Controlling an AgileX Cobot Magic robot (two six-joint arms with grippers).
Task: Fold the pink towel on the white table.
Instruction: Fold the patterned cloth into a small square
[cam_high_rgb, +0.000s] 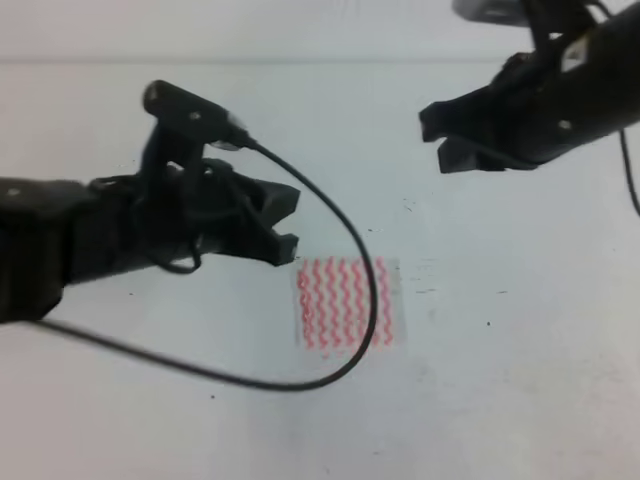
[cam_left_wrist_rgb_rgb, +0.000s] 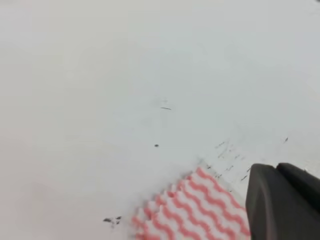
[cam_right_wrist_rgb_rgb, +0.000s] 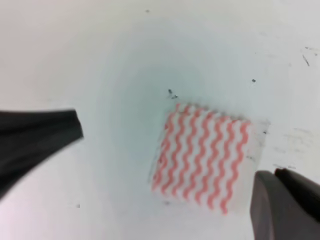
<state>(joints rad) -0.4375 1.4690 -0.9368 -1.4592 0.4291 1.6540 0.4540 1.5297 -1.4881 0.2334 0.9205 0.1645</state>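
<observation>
Pale plain wall (cam_high_rgb: 300, 30) along top of exterior high view; even, diffuse light, soft shadows.

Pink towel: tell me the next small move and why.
Probably draw the left gripper back to the left, away from the pink towel. The towel lies folded on the white table, held by neither arm, and the left gripper hangs open just beside it, while the right gripper sits farther off.
</observation>
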